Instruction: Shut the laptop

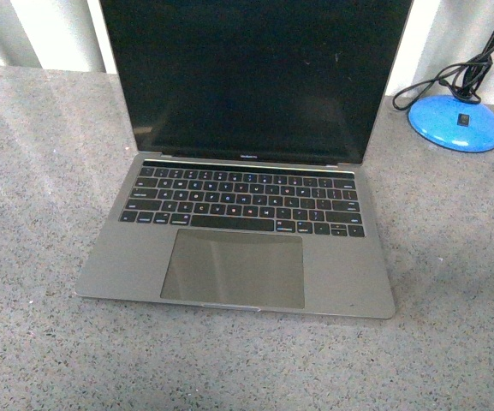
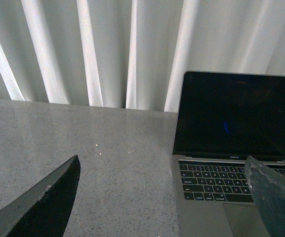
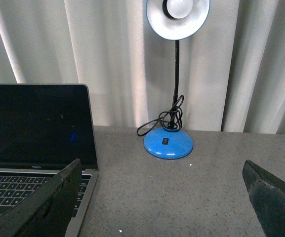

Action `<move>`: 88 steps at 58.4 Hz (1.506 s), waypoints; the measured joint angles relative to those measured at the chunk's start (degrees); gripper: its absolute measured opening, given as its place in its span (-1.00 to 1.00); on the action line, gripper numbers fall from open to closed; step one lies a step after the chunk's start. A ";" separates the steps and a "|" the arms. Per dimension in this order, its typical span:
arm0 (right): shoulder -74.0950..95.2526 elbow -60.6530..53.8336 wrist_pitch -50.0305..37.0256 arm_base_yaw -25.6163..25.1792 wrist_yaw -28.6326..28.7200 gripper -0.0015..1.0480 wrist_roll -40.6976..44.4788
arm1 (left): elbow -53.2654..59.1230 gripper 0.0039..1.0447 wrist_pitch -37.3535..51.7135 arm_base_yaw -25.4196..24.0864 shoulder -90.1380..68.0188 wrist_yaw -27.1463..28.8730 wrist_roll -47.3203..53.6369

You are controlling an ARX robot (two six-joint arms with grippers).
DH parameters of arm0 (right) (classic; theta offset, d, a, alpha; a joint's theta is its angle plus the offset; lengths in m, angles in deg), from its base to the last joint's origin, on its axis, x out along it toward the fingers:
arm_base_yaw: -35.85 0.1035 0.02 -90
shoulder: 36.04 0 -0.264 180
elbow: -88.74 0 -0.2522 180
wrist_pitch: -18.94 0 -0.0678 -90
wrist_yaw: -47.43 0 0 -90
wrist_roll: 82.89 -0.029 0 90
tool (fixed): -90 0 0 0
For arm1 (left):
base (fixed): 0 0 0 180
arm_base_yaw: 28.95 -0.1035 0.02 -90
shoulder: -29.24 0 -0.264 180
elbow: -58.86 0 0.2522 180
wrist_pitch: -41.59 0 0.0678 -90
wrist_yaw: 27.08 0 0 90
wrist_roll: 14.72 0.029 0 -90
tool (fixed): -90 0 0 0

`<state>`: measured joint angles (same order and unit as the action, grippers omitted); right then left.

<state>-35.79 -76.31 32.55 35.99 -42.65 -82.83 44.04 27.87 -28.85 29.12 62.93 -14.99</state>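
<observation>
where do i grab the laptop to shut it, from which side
Take the lid's top edge, coming from above and behind the laptop. The screen stands nearly upright, so that thin edge, farthest from the hinge, gives most leverage. The open left gripper likely has the freer path; the lamp sits to the right.

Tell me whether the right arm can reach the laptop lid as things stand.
Probably yes. The right gripper is open, the laptop sits close by with only bare table between, and the blue lamp stands apart from the laptop.
</observation>
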 joint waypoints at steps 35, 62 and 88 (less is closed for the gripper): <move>0.00 0.00 0.00 0.00 0.00 0.81 0.00 | 0.00 0.87 0.00 0.00 0.00 0.00 0.00; 6.08 4.17 10.93 0.96 -7.80 0.81 -2.80 | -1.92 0.87 -5.64 2.91 -4.63 13.62 -3.28; 54.45 25.09 -3.39 -4.33 0.98 0.81 6.29 | -14.19 0.87 22.23 -5.05 -42.32 -2.67 -2.16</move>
<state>18.66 -51.21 29.17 31.67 -41.67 -76.54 29.85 50.09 -33.90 -13.19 60.27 -17.15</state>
